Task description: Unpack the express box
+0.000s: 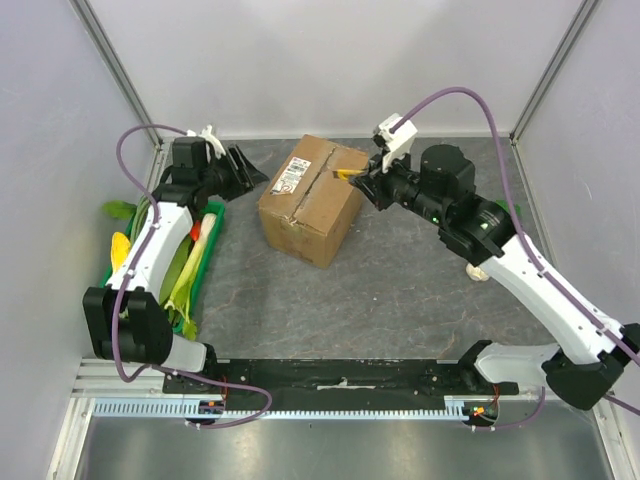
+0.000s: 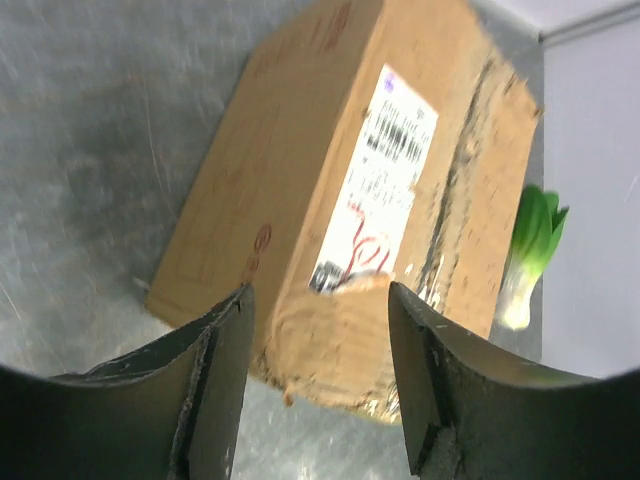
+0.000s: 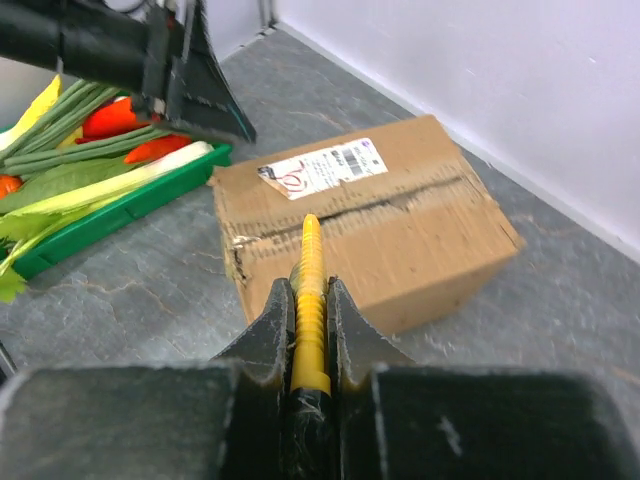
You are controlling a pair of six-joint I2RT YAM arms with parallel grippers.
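Note:
The express box [image 1: 311, 198] is a closed brown carton with a white label [image 1: 292, 176] and a torn taped seam, standing mid-table. It also shows in the left wrist view [image 2: 330, 190] and the right wrist view [image 3: 380, 225]. My right gripper [image 1: 362, 178] is shut on a yellow ridged cutter [image 3: 311, 290], its tip over the seam at the box's right top edge. My left gripper [image 1: 243, 168] is open and empty, just left of the box, its fingers [image 2: 215, 390] either side of the box's near corner in the left wrist view.
A green tray [image 1: 208, 262] of vegetables lies along the left wall, under the left arm; it shows in the right wrist view [image 3: 130, 205]. A bok choy [image 2: 530, 250] lies well to the right of the box. Walls close the back and both sides.

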